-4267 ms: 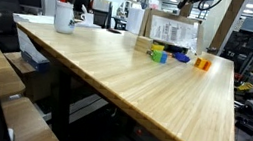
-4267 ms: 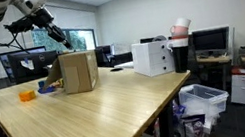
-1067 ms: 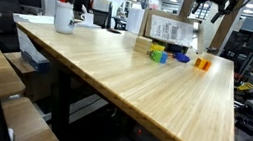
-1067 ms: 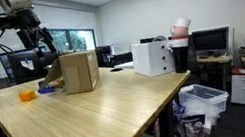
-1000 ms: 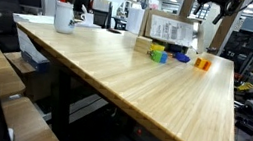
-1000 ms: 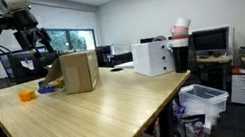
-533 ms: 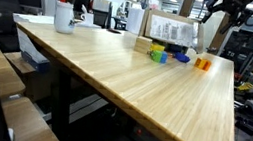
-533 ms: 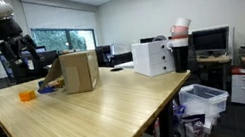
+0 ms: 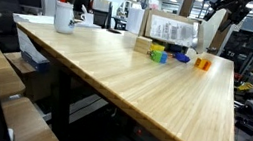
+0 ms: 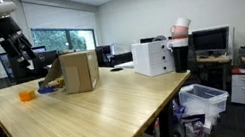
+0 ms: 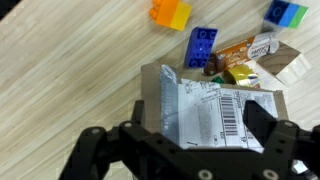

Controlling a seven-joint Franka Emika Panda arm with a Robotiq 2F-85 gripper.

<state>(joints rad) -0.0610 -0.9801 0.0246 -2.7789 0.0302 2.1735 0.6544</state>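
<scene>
Box point(image 10: 79, 71), where is it? asks Ana.

It stands on the table point(image 10: 101, 118), near the far end, says Ben. It is brown, with a white paper label on it.

And the pincer?

The pincer point(image 10: 28, 63) hangs in the air near the box. Its two fingers are spread wide and hold nothing.

What just changed?

A few seconds ago the pincer was up over the box. Then the arm swung away to the side and came a bit lower. Now it is near the box and the blocks. I think that puts it by the little things, not over the box top.

What little things?

Look down from the wrist view, left to right. From the box point(image 11: 215, 110), the orange block point(image 11: 171, 12) is at eleven o'clock. The blue block point(image 11: 200, 46) is at twelve. The snack wrappers point(image 11: 245, 52) touch the box at one o'clock. The blue and green block point(image 11: 287, 13) is farther out, at one o'clock too.

Any edges close by?

Yes. The orange block point(image 10: 28, 94) sits near the table edge, so there is little room on that side.

Where is there room?

At six o'clock from the box the wood is bare for a long way. Past the table stand a white machine point(image 10: 151, 57) and a bin point(image 10: 205, 98), well apart.
</scene>
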